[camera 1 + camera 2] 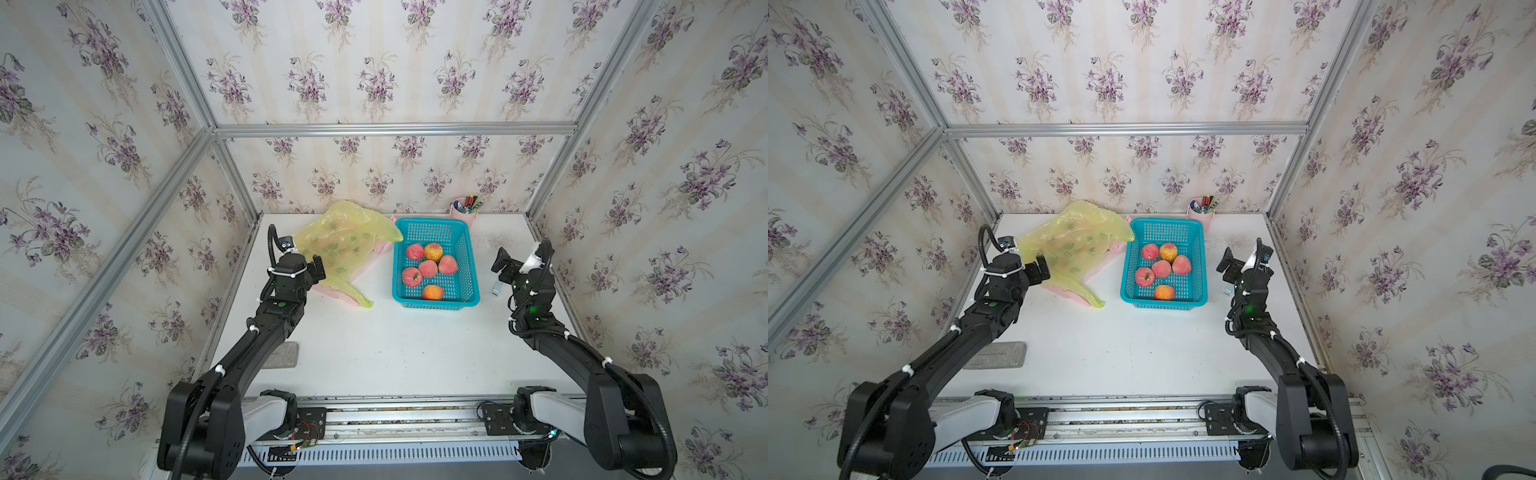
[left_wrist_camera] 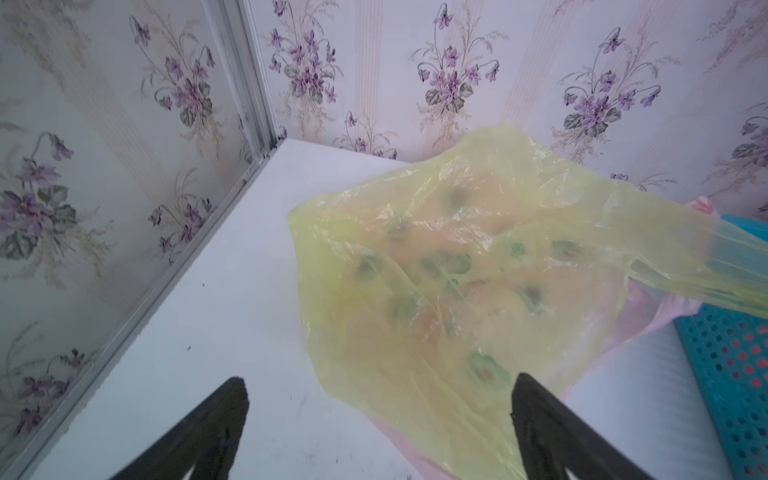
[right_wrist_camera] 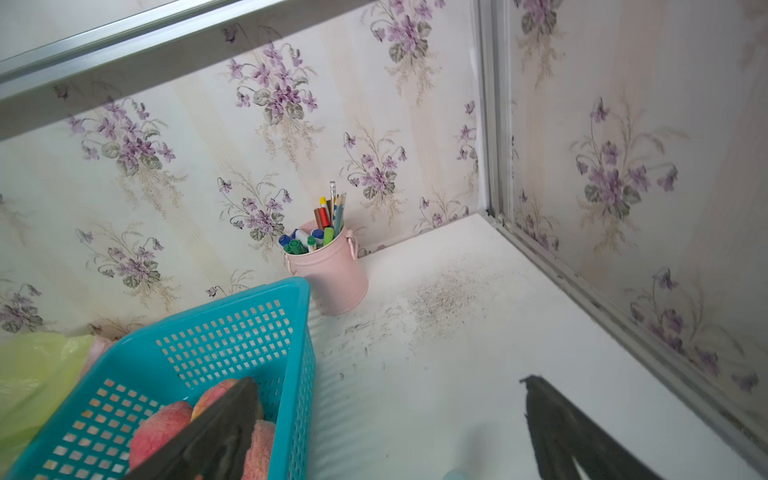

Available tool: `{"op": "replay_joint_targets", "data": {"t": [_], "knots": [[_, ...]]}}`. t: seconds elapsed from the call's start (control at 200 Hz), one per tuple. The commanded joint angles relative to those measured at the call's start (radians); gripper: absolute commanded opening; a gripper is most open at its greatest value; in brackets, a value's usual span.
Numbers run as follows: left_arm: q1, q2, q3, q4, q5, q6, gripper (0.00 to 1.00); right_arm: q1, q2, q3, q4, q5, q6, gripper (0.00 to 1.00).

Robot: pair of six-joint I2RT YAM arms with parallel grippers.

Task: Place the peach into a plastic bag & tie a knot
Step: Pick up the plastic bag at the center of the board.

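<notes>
Peaches (image 1: 428, 268) lay in the blue basket (image 1: 434, 222) just beside the right fingers (image 3: 220, 424), spread wide and empty, seemingly ready to pick one, while the left fingers (image 2: 540, 419), equally spread and empty, hovered at the near edge of the yellow bag (image 1: 340, 245), probably to grip it.

Six peaches (image 1: 427, 268), one teal basket (image 1: 428, 231), one yellow bag (image 1: 345, 232), one pink pen cup (image 1: 463, 217).

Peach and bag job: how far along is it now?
Done: nothing; all peaches lie in the teal basket. In hand: the open left gripper hovers at the yellow plastic bag, not gripping it; the right gripper is open, empty. Left: bagging a peach, the knot.
</notes>
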Motion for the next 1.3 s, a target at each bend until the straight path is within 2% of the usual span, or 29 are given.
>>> {"op": "replay_joint_targets", "data": {"t": [0.0,0.05,0.12,0.175,0.295,0.44,0.505,0.555,0.604,0.814,0.979,1.294], "knots": [[-0.003,-0.051,0.090,-0.292,0.299,-0.134,0.99,-0.004,-0.049,0.070,-0.322,-0.178,0.164,0.86],[-0.017,-0.021,0.164,-0.389,0.410,-0.130,0.98,-0.002,-0.064,0.100,-0.363,-0.290,0.164,0.80],[-0.061,0.062,0.295,-0.544,0.475,-0.076,0.87,0.017,-0.076,0.136,-0.411,-0.360,0.165,0.77],[-0.122,0.145,0.409,-0.662,0.415,-0.008,0.78,0.042,-0.071,0.170,-0.450,-0.372,0.157,0.78],[-0.216,0.357,0.608,-0.780,0.320,0.093,0.70,0.095,-0.025,0.239,-0.512,-0.372,0.144,0.83],[-0.262,0.613,0.843,-0.846,0.236,0.169,0.60,0.155,0.024,0.257,-0.499,-0.374,0.142,0.86],[-0.269,0.719,0.931,-0.867,0.193,0.202,0.59,0.168,0.042,0.262,-0.495,-0.377,0.147,0.86],[-0.279,0.790,0.995,-0.892,0.146,0.230,0.64,0.173,0.054,0.265,-0.491,-0.383,0.148,0.87],[-0.287,0.846,1.028,-0.898,0.108,0.254,0.70,0.176,0.061,0.268,-0.490,-0.385,0.146,0.87],[-0.291,0.988,1.089,-0.885,0.052,0.270,0.71,0.180,0.088,0.286,-0.487,-0.383,0.134,0.91],[-0.293,1.066,1.139,-0.876,-0.025,0.276,0.64,0.180,0.121,0.306,-0.476,-0.413,0.144,0.90],[-0.287,1.170,1.189,-0.861,-0.108,0.304,0.63,0.179,0.127,0.329,-0.480,-0.400,0.146,0.87]]}}
